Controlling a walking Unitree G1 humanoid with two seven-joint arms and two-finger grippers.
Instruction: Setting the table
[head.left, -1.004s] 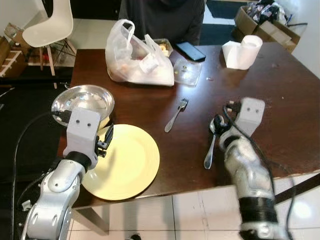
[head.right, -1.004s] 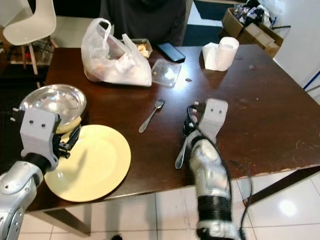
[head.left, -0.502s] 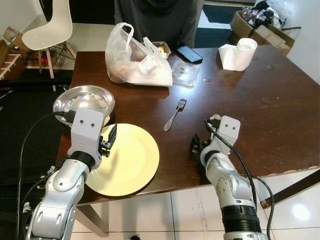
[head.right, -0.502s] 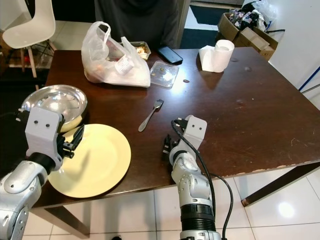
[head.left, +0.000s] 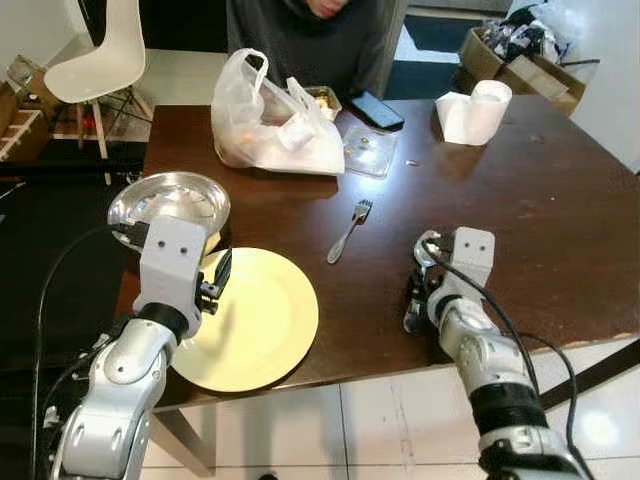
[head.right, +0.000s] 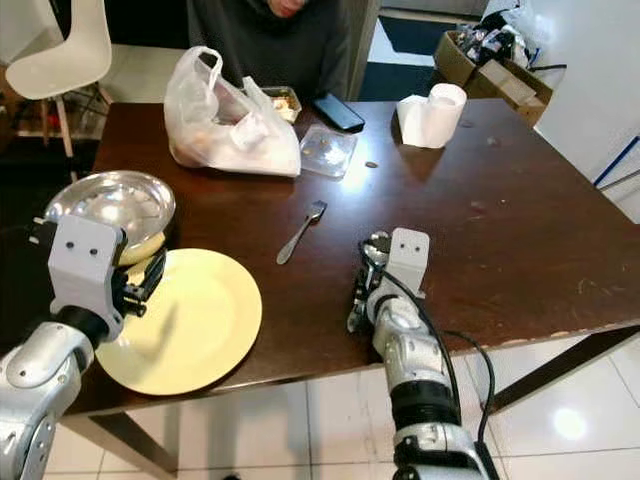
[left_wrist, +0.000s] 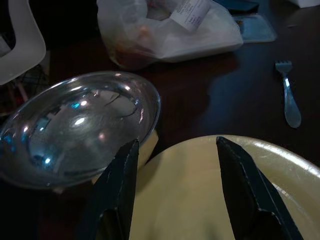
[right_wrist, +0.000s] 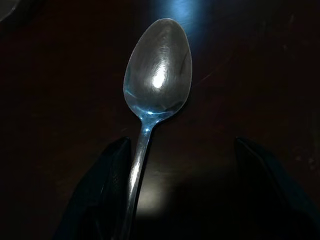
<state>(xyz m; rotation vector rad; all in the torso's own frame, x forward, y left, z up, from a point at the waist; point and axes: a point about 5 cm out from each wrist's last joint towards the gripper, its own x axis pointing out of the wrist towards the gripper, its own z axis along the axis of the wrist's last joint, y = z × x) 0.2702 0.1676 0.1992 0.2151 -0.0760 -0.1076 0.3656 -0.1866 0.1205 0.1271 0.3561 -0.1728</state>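
A steel spoon (right_wrist: 159, 70) lies on the dark wooden table (head.left: 560, 200) near its front edge. My right gripper (right_wrist: 182, 145) is low over the spoon and open, one finger on each side of the handle, which runs close along one finger (right_wrist: 102, 190). In the left eye view the gripper (head.left: 413, 298) covers the handle and the spoon's bowl (head.left: 426, 250) pokes out behind it. A fork (head.left: 348, 230) lies in the middle of the table. My left gripper (left_wrist: 176, 142) is open over the far left rim of a yellow plate (head.left: 255, 320), beside a steel bowl (head.left: 170, 200).
At the far side sit a full white plastic bag (head.left: 275, 120), a clear lid (head.left: 365, 148), a phone (head.left: 377, 108) and a paper towel roll (head.left: 482, 105). A person (head.left: 300, 30) sits behind the table. A white chair (head.left: 95, 60) stands at the far left.
My right arm has come down from above the spoon, and its open fingers now flank the handle. The left arm has kept its place over the plate. The view shifted slightly.
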